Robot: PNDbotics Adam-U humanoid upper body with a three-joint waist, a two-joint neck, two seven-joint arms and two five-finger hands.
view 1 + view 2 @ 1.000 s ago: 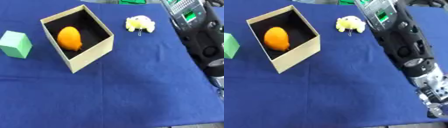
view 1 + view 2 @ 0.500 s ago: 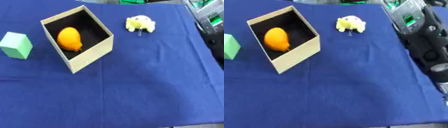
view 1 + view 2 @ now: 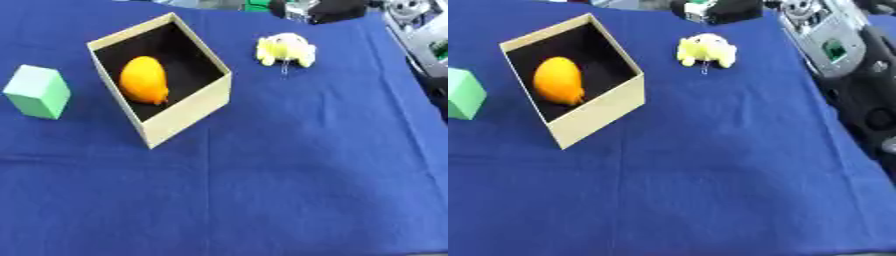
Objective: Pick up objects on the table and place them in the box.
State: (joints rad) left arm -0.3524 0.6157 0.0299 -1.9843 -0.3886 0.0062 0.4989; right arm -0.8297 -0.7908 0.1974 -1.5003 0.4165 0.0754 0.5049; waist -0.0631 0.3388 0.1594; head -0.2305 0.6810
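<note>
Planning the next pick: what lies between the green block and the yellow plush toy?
The box with the orange fruit inside sits between the green block and the yellow plush toy, clearest in the left eye view.

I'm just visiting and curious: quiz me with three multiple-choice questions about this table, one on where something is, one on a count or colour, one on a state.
1. Where is the orange fruit?
A. Inside the box
B. On the cloth beside the box
C. On top of the green block

2. How many objects lie on the cloth outside the box?
A. None
B. Two
C. Four

3. What state is the box in?
A. Closed with a lid
B. Flattened
C. Open at the top

Answers:
1. A: the orange fruit lies on the dark floor of the box.
2. B: only the green block, left of the box, and the yellow toy, to its right, lie on the blue cloth.
3. C: no lid shows, and its inside is visible from above.
</note>
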